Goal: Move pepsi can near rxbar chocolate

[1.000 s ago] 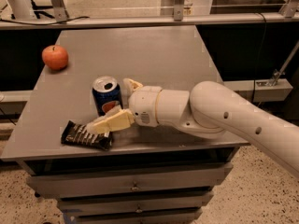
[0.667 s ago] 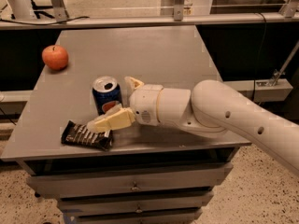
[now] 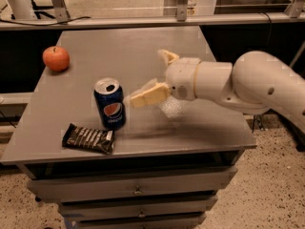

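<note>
While jaws gape wide, empty, just beside pepsi can (image 3: pixel 110 104)

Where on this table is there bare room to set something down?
Free: the far stretch of the table, right of the apple and behind the gripper; also between apple and rxbar chocolate. Crowded: front left, the pepsi can behind the bar, open gripper beside it.

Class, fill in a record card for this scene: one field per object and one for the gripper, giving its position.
pepsi can: upright, front left of the table
rxbar chocolate: flat, front edge, close to the can
apple: far left edge
gripper: open, right of the can, not touching
table: grey, drawers below
</note>
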### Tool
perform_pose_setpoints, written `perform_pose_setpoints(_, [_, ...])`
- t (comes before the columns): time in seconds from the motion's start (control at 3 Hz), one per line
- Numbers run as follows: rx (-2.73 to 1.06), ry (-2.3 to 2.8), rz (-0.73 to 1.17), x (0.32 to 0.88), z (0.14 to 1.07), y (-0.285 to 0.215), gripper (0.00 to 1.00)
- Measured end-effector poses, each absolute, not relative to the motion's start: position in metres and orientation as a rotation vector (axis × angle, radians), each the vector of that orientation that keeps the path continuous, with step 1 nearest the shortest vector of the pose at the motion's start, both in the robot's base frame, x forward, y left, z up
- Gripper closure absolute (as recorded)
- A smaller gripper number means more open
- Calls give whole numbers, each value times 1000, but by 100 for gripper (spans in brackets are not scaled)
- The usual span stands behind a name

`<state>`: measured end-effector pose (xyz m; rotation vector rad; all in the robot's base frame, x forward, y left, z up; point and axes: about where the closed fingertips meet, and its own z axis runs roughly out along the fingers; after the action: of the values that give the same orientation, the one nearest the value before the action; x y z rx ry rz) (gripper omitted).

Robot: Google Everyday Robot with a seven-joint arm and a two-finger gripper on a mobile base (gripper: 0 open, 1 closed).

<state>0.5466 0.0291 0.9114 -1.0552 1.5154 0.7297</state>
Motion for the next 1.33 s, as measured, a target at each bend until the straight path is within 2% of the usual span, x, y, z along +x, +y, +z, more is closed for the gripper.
perform_pose_setpoints(0.67, [-1089, 1463, 575, 611, 966, -80, 0])
perform_pose_setpoints(1.33, [-1087, 1428, 508, 639, 992, -123, 0])
